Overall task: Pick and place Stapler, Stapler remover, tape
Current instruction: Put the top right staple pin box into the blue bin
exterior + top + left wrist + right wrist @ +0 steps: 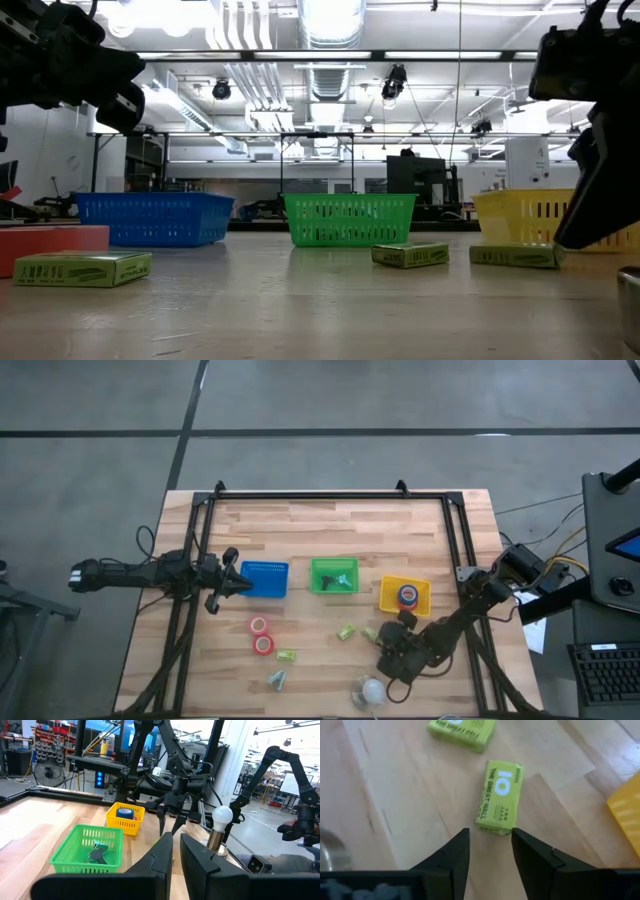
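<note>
Two red tape rolls [260,635] lie flat on the table. In the yellow basket [404,596] lie a red roll and a dark blue roll [125,812]. A dark small tool [97,852] lies in the green basket [333,576]. I cannot make out the stapler. My right gripper [490,837] is open and points down, hovering over the near end of a yellow-green box [500,795] without touching it. My left gripper [240,580] waits shut and holds nothing, level beside the blue basket [265,578].
More yellow-green boxes [286,656] [462,730] lie flat around the table's near middle. A white bulb on a metal base [370,690] stands close to my right arm near the table's near edge. The black frame rails [330,495] border the table.
</note>
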`<act>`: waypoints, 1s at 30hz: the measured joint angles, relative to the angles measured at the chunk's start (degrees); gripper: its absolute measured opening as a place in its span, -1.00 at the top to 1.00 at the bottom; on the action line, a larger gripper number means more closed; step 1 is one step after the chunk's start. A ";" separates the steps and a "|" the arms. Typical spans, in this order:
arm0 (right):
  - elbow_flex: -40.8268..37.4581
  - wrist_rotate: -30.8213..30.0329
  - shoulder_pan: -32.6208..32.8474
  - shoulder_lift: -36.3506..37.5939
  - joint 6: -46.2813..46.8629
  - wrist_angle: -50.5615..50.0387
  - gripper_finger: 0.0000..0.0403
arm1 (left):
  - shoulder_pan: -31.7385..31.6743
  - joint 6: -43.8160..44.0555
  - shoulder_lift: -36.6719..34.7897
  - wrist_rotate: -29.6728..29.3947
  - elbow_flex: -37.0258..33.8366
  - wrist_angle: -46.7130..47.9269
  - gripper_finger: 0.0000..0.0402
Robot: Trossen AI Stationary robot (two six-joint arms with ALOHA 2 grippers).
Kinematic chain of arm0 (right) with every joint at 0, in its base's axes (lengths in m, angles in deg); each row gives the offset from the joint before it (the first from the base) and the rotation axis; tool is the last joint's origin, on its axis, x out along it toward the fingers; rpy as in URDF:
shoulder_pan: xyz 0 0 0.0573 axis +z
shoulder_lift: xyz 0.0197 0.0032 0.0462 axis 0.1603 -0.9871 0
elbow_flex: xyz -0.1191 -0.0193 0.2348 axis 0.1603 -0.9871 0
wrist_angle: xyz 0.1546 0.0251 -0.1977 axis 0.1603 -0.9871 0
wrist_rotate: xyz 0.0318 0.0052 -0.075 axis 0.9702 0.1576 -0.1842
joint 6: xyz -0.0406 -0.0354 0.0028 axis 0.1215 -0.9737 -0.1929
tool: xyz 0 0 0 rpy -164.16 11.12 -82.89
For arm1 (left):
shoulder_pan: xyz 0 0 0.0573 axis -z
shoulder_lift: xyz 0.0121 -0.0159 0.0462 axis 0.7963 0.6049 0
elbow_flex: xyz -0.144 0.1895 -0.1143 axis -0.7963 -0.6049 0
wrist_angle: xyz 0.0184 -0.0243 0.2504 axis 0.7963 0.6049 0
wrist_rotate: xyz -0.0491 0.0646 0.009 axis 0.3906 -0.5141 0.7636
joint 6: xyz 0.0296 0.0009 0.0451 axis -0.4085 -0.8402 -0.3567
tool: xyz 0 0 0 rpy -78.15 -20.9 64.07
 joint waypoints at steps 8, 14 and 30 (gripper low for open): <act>-0.05 -0.77 -0.33 -0.03 1.81 0.42 -0.07 | -0.02 0.00 -0.01 -0.01 0.00 0.00 0.79; -0.09 -1.79 -1.86 -2.45 0.31 0.99 -0.23 | -0.02 0.00 0.00 0.00 0.00 0.00 0.79; 0.06 -2.28 -2.42 -4.23 -1.58 3.17 0.20 | -0.02 0.00 0.09 -0.02 0.00 -0.02 0.79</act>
